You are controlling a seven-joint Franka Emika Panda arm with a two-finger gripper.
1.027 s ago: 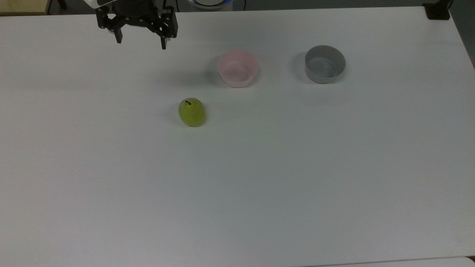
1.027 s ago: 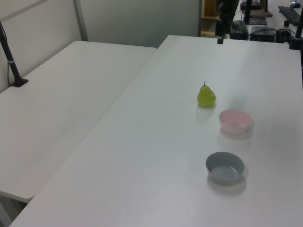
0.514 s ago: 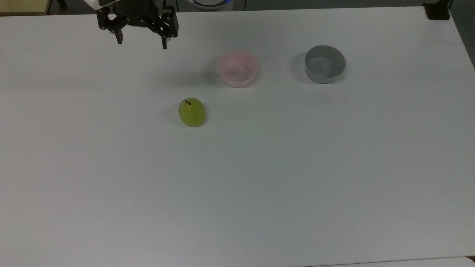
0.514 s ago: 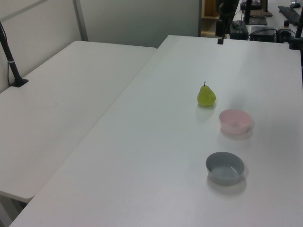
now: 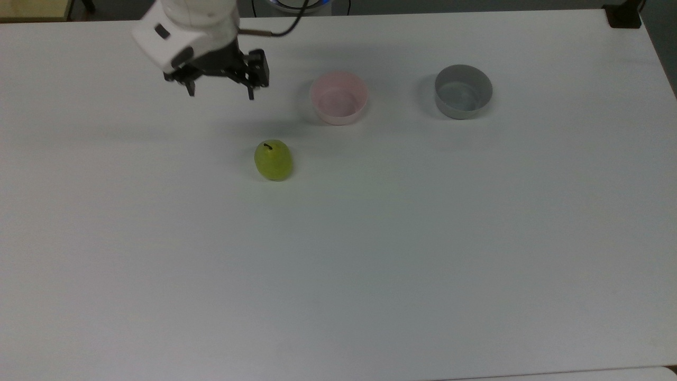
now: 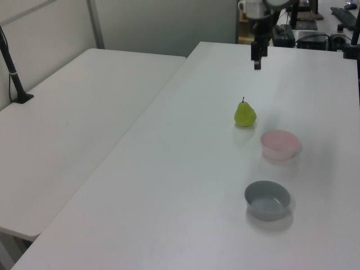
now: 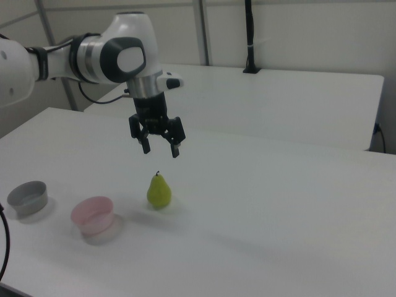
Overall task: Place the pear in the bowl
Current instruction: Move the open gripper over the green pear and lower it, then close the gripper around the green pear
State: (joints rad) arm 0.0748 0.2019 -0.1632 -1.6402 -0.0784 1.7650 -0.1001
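The yellow-green pear (image 5: 273,159) (image 6: 244,115) (image 7: 159,191) stands upright on the white table, stem up. A pale pink bowl (image 5: 339,97) (image 6: 278,144) (image 7: 93,215) sits empty, up and to the right of the pear in the top view. My gripper (image 5: 220,94) (image 7: 161,149) hangs open in the air with nothing between its fingers. In the top view it is above and to the left of the pear; in the right view it hovers a short way above the pear. In the left view the gripper (image 6: 257,64) is beyond the pear.
A grey straight-sided bowl (image 5: 463,98) (image 6: 267,199) (image 7: 28,198) sits empty to the pink bowl's right in the top view. The white table (image 5: 370,254) stretches wide below the pear in the top view. A second table (image 6: 67,124) stands beside it, with a black post (image 6: 12,70) on it.
The arm has moved from the table's far edge toward the pear, lower and rightward in the top view. The gripper stays open. The pear and both bowls have not moved.
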